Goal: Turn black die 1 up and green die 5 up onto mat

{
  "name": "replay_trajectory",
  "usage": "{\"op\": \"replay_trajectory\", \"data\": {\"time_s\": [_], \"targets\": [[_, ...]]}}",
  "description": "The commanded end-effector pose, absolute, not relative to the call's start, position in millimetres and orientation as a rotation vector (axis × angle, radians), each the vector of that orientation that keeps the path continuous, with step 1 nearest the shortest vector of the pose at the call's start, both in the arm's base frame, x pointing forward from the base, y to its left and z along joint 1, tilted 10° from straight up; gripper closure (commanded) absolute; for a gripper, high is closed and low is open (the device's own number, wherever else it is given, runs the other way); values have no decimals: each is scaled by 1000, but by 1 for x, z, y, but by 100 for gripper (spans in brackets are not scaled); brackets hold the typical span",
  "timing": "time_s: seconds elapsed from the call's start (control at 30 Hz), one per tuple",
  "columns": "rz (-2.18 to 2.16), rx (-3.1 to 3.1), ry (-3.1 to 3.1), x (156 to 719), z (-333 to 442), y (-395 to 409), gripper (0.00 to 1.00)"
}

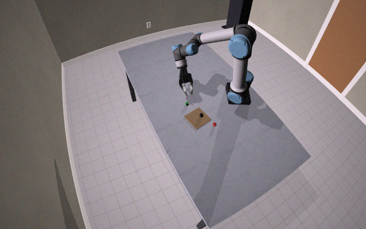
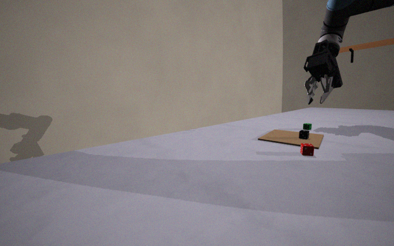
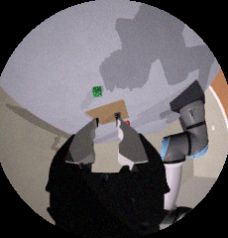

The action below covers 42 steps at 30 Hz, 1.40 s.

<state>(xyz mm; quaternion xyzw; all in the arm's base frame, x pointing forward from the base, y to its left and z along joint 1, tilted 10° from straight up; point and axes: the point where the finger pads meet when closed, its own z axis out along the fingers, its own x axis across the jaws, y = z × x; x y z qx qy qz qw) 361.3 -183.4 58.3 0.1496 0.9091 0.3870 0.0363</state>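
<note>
My gripper [image 1: 188,95] [image 2: 315,103] [image 3: 107,118] is partly open and empty, with a gap between its fingertips. It hangs in the air above the table, behind the mat. The green die [image 1: 187,103] [image 2: 307,126] [image 3: 97,91] sits on the table, off the mat and below the gripper. The black die [image 1: 201,115] [image 2: 303,134] sits on the brown mat [image 1: 192,118] [image 2: 272,136] [image 3: 106,110]; in the wrist view it is partly hidden by a fingertip. The red die [image 1: 214,124] [image 2: 307,149] [image 3: 127,123] sits on the table just off the mat's corner. The top numbers are too small to read surely.
The arm's base [image 1: 238,98] stands on the grey table [image 1: 250,170] to the right of the mat in the top view. The table's long edge runs left of the mat. The arm's shadow falls across the table beside the green die.
</note>
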Motion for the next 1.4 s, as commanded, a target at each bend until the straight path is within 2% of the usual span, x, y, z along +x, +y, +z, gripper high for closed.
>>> {"op": "replay_trajectory", "data": {"time_s": [0.0, 0.13, 0.47, 0.77, 0.8, 1.37], "targets": [[966, 486, 2929, 362, 61, -177, 79], [871, 498, 2967, 363, 63, -176, 79], [320, 599, 3009, 376, 94, -175, 79], [237, 619, 2989, 379, 102, -174, 79], [237, 619, 2989, 379, 102, -174, 0], [237, 616, 2990, 379, 102, -174, 0]]}}
